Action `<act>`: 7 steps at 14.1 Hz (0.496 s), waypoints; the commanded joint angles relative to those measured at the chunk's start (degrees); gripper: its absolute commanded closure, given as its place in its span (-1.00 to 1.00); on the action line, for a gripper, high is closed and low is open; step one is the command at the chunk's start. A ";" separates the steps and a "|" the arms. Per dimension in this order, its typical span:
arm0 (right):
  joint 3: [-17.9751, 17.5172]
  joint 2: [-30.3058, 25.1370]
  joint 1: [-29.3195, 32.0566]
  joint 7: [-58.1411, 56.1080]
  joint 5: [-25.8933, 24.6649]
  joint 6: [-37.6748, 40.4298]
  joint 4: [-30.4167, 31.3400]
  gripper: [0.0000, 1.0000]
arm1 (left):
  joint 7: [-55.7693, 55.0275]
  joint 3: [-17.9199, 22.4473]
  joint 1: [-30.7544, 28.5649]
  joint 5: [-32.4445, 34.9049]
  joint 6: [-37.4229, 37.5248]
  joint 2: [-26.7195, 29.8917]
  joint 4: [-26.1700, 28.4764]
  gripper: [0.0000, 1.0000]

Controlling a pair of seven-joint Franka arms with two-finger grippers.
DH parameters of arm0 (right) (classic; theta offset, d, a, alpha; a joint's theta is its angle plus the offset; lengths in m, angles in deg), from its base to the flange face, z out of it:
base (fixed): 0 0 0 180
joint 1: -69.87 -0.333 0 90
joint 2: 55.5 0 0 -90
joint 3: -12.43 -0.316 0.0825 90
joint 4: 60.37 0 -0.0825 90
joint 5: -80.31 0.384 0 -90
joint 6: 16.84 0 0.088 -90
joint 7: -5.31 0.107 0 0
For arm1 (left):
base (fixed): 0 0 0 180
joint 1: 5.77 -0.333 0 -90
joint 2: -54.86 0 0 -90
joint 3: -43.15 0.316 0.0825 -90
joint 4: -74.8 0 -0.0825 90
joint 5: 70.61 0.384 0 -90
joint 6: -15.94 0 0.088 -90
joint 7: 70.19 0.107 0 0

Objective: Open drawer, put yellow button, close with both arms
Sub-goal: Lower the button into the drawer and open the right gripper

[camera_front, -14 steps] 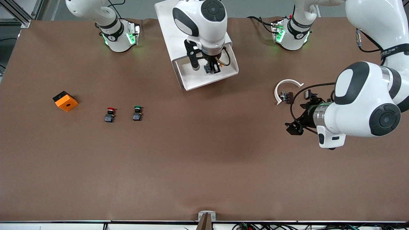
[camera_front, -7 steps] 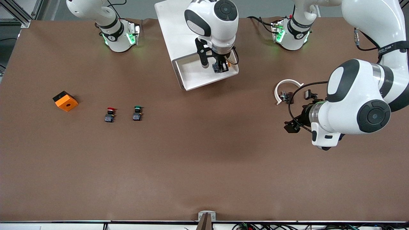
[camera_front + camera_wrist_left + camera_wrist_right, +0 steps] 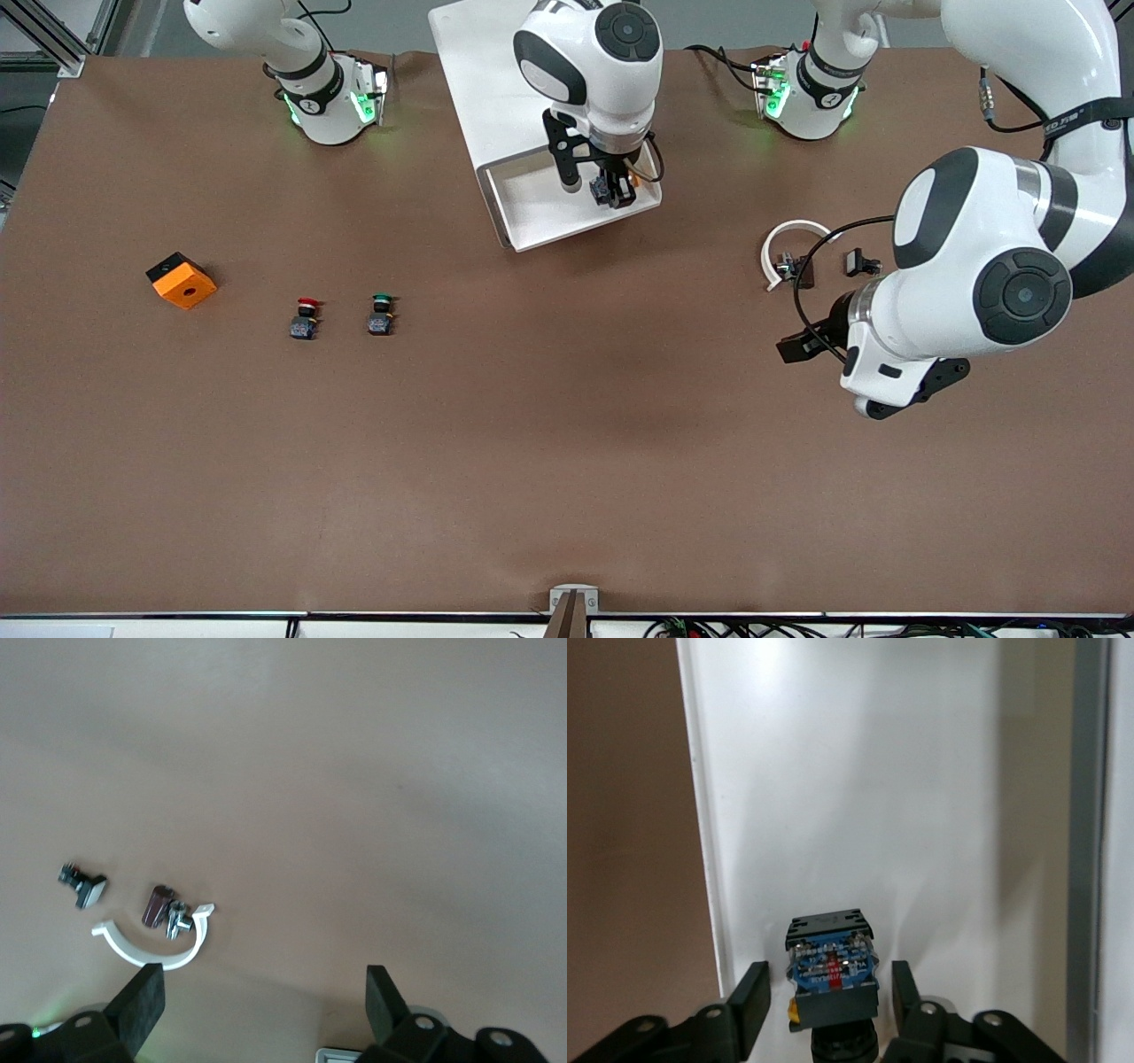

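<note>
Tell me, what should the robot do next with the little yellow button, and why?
Probably lift the right tool straight up out of the drawer. Its fingers stand apart on either side of the yellow button, which appears to rest on the white tray floor. The left tool waits open over the table, beside a white ring.

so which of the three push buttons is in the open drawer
The yellow button: it sits in the drawer tray between the right gripper fingers, which look parted. The red button and green button stand side by side on the table toward the right arm's end.
</note>
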 commanded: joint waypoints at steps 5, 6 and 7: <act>0.13 0.43 3.90 -24.89 5.43 13.49 -8.85 -1.00 | 3.69 -4.85 0.86 2.16 -7.11 1.98 5.20 -1.00; 0.22 0.43 4.60 -29.38 5.43 15.96 -10.09 -1.00 | 2.56 -6.08 0.77 2.08 -8.86 2.16 7.03 -1.00; 0.31 0.26 5.30 -35.95 5.17 18.33 -10.88 -1.00 | 1.59 -6.96 0.86 2.08 -10.36 2.42 9.05 -1.00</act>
